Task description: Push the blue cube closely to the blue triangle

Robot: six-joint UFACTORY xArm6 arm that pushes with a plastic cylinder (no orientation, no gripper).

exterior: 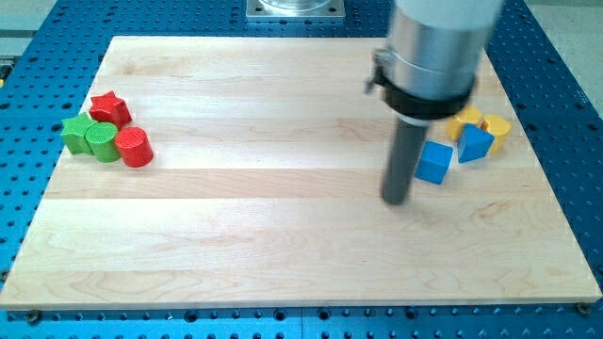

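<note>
Blue cube point(434, 162) sits on the wooden board point(283, 235) at the view's right, just to the right of my tip point(396, 200). No jaws on this rig: the arm ends in a plain dark rod, nothing held. My tip rests on the board slightly below and left of the cube; whether rod and cube touch, cannot tell, gap very small if any. Rod rises into a grey cylindrical housing point(435, 47) that hides part of the board behind it.

Blue triangle point(475, 142) lies just right of the cube and a little toward the view's top; the two look near or barely touching at the corners. Behind the triangle: two yellow blocks, one point(463, 120) partly hidden by the housing, the other point(497, 127) further right, shapes unclear.

Far side, view's left, well apart: red star point(110, 106), green star-like block point(76, 132), green cylinder point(102, 141), red cylinder point(135, 147), all bunched together.
</note>
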